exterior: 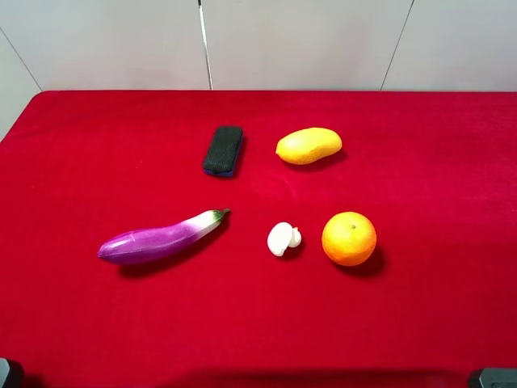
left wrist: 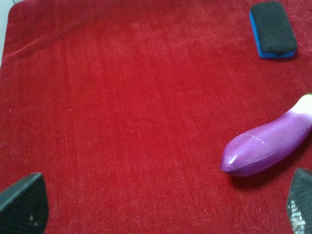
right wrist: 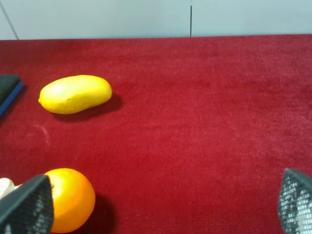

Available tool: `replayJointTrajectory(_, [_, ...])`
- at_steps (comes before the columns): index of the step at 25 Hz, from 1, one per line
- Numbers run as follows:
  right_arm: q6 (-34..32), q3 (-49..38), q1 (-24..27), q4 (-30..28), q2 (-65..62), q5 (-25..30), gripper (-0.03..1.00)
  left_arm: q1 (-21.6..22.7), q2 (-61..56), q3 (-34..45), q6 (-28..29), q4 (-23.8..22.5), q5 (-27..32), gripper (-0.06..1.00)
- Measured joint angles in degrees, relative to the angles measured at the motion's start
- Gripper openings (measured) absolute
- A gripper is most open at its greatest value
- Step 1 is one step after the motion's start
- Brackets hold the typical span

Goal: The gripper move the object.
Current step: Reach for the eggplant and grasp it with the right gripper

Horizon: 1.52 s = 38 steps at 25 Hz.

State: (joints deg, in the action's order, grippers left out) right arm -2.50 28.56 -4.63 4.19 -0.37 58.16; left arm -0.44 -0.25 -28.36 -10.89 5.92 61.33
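Observation:
The purple eggplant (exterior: pixel 161 238) lies on the red cloth at the left of centre, with its green stem toward the middle. In the left wrist view the eggplant (left wrist: pixel 268 145) lies close to one fingertip, untouched. My left gripper (left wrist: pixel 161 209) is open and empty, with its fingertips (left wrist: pixel 24 204) spread wide well above the cloth. My right gripper (right wrist: pixel 161 204) is open and empty too, near the orange (right wrist: pixel 70 197). In the high view only dark bits of the arms show at the bottom corners: the left arm (exterior: pixel 8 374) and the right arm (exterior: pixel 493 377).
A black sponge block (exterior: pixel 223 149) with a blue base and a yellow mango (exterior: pixel 308 145) lie at the back. A small white mushroom-like toy (exterior: pixel 283 238) and an orange (exterior: pixel 349 238) lie right of the eggplant. The red cloth (exterior: pixel 81 145) covers the table.

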Motion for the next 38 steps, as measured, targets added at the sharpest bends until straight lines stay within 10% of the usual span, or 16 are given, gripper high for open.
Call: replayJointTrajectory(38, [0.00, 0.00, 0.00, -0.22, 0.00, 0.00, 0.69, 0.00, 0.00, 0.00, 0.00, 0.00, 0.00, 0.98])
